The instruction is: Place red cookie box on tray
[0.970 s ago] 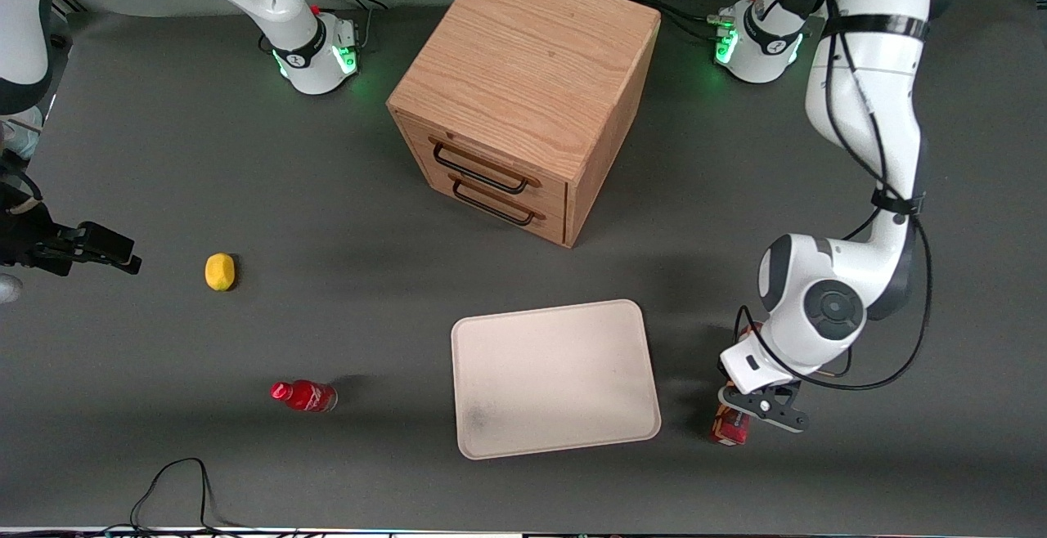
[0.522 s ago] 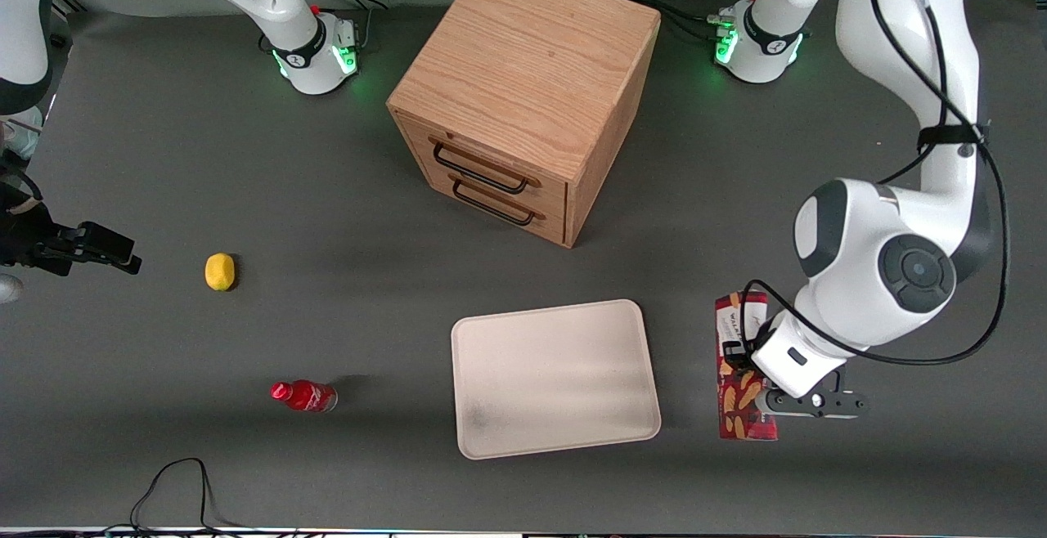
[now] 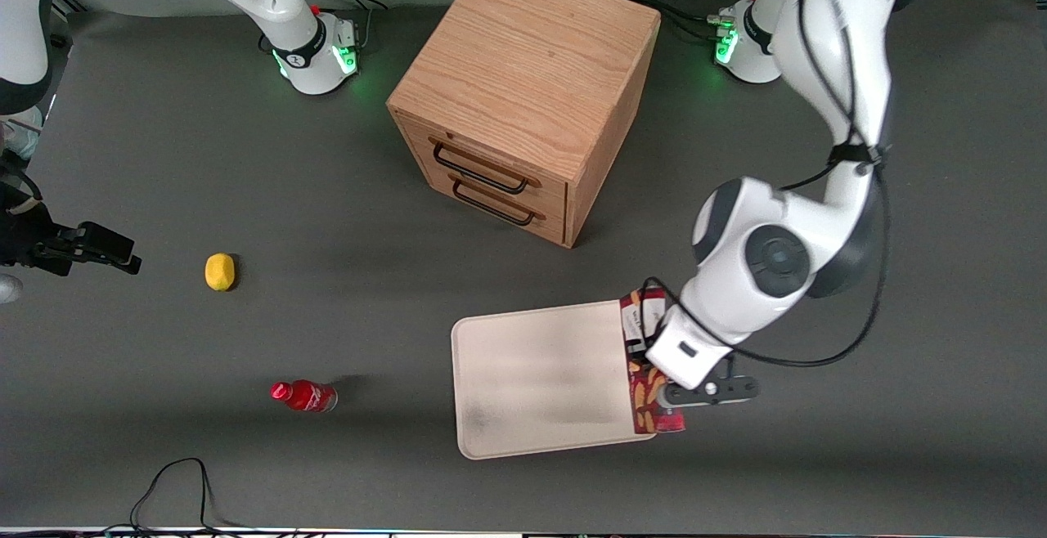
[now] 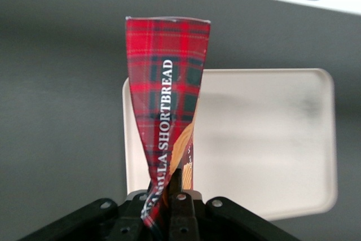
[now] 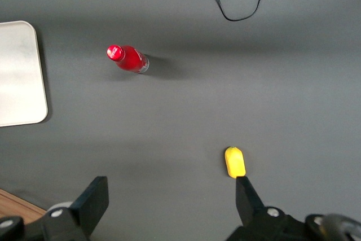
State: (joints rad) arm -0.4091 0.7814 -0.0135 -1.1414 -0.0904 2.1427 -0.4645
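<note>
You have the red cookie box (image 3: 646,383) held in the air above the tray's (image 3: 532,374) edge toward the working arm's end of the table, its length running along that edge. Your gripper (image 4: 169,204) is clamped tight on the middle of it. The tray lies on the table in front of the wooden drawer cabinet (image 3: 523,88).

From the gripper (image 3: 664,396), which hangs toward the working arm's end of the table, the wooden drawer cabinet (image 3: 523,92) stands farther from the front camera. The red bottle (image 3: 304,396) lies level with the gripper toward the parked arm's end. The yellow fruit (image 3: 219,271) lies further that way.
</note>
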